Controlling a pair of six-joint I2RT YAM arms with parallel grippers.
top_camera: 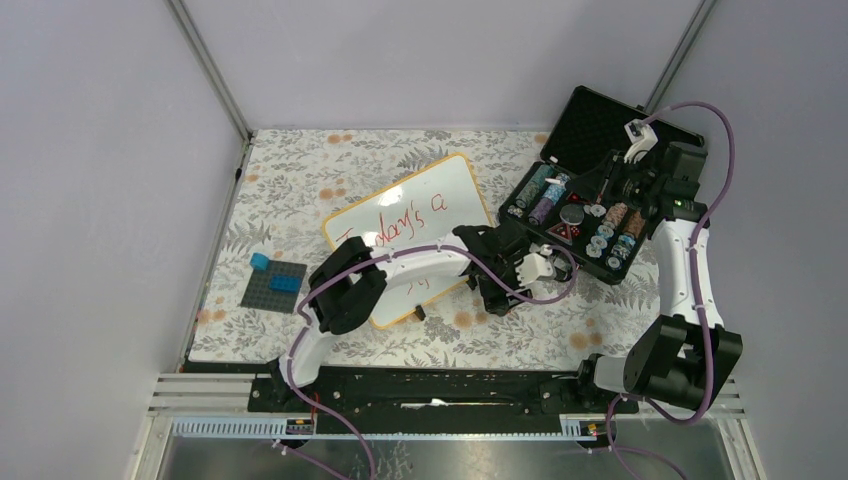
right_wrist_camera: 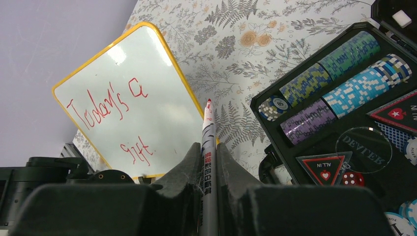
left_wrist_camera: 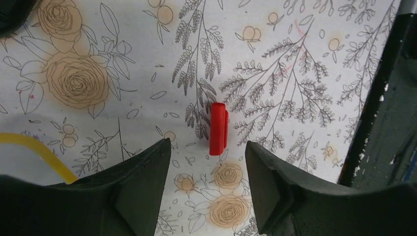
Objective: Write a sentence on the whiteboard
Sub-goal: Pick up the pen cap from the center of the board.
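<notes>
the whiteboard (top_camera: 430,205) lies tilted on the flowered tablecloth (top_camera: 300,165), left of the open black case (top_camera: 585,120). the sentence (right_wrist_camera: 105,105) is written on it in red. from my right wrist i read "today's a" on the upper line and "gift" under it. from above, my left arm (top_camera: 420,262) crosses the lower part of the board, so only the upper line shows there and "gift" is almost all hidden. in the right wrist view the near edge of the board is cut off behind my own fingers.

my right gripper (right_wrist_camera: 208,147) is clamped on a marker (right_wrist_camera: 208,167); its red tip points up toward the board without touching it. the print on the barrel is too small to read. beside it the poker chips (right_wrist_camera: 339,83) lie in rows in the case.

my left gripper (left_wrist_camera: 209,187) has its jaws apart with nothing between them. a red cap (left_wrist_camera: 218,129) lies on the cloth just beyond the fingertips, not touched. at the left border a yellow curved strip (left_wrist_camera: 34,145) is cut off; i cannot tell what it is.
</notes>
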